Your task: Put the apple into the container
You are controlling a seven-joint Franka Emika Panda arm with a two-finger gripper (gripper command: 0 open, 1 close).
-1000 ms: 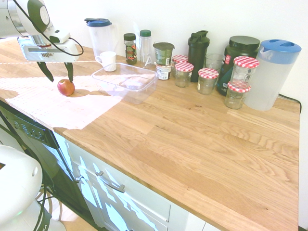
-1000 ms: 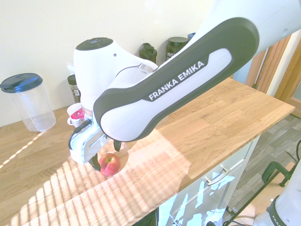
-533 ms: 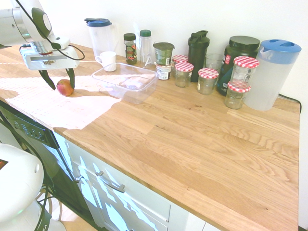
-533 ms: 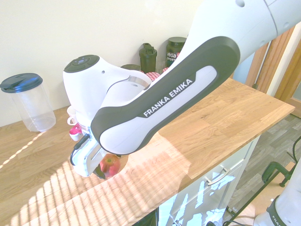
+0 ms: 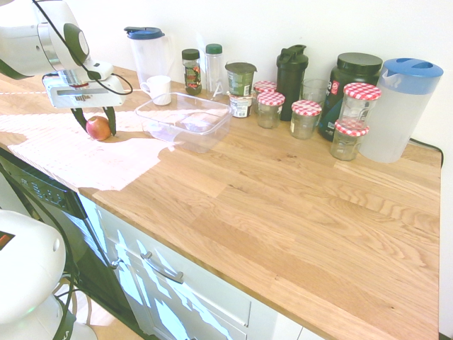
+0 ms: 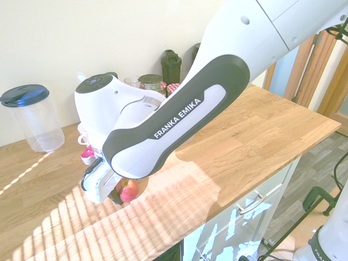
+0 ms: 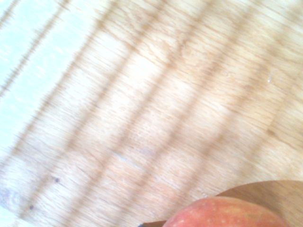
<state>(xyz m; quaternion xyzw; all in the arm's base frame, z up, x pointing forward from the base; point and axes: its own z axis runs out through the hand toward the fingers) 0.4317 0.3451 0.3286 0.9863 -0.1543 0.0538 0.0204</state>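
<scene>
Dropped lower since a second ago: white two-finger gripper (image 5: 94, 122), now down around the small round red-and-yellow apple (image 5: 98, 127) at the left of the first outside view. Fingers spread wide, one dark finger on each side of the smooth, shiny fruit, close but maybe not yet squeezing. Apple resting on the striped-with-sunlight wooden counter (image 5: 283, 191), near the shallow clear plastic tub (image 5: 183, 120) with rounded corners, not inside it. Red curved skin at the bottom edge of the wrist view (image 7: 227, 215).

Hand (image 5: 94, 119) low, fingers seemingly apart
</scene>
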